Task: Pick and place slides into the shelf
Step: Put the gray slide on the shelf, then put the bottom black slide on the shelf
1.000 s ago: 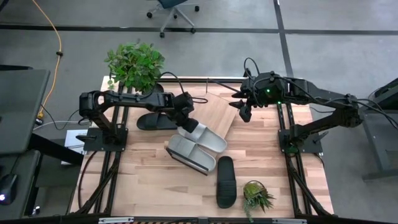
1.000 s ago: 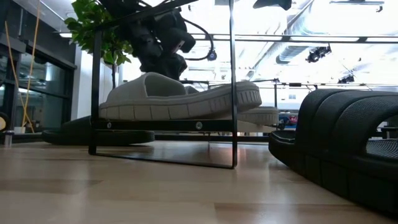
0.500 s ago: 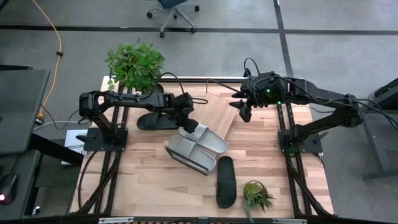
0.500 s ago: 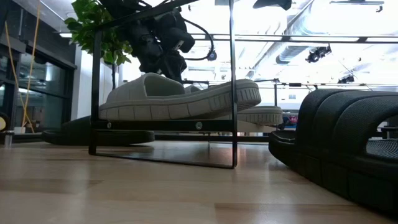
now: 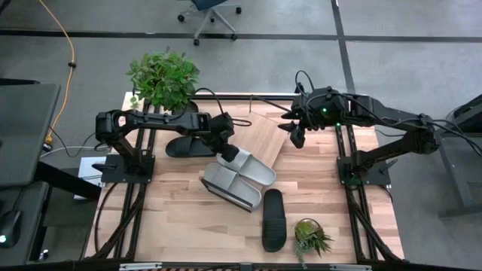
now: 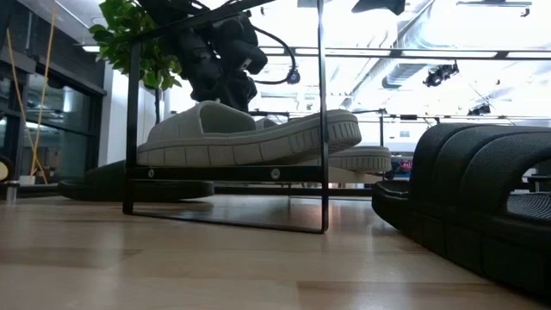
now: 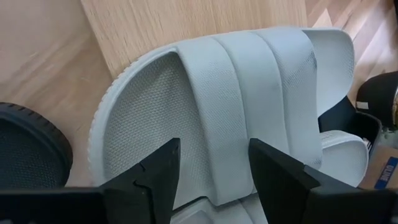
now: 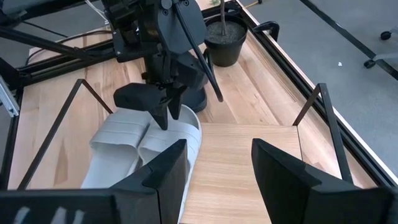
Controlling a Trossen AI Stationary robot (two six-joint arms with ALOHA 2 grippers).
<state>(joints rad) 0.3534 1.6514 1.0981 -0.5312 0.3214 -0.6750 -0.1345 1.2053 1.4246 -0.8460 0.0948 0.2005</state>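
Two pale slides lie side by side, soles down, on the near end of the shelf (image 5: 263, 139). One (image 5: 254, 168) is under my left gripper (image 5: 230, 156); the other (image 5: 230, 188) lies nearer. The left gripper is open. In its wrist view the fingers stand on either side of the heel-side edge of that slide's strap (image 7: 249, 112). One black slide (image 5: 273, 218) lies on the table at near right. Another (image 5: 187, 145) lies behind the left arm. My right gripper (image 5: 296, 138) hangs open high over the shelf's far end. My left gripper comes at the strap's heel-side edge (image 7: 211, 155) from above, slanting down, with one finger (image 7: 155, 177) on the footbed side and one (image 7: 280, 177) over the strap. Whether either open finger touches the strap, I cannot tell. The slide lies flat on the shelf.
A large potted plant (image 5: 163, 77) stands at the far left corner and a small one (image 5: 310, 237) at the near right, next to the black slide. The shelf's thin dark wire frame (image 6: 322, 112) rises at its ends. Bare wood shows at the table's near left.
My left gripper has opened over the pale slide's strap and stayed where it was. The slide stays on the shelf.
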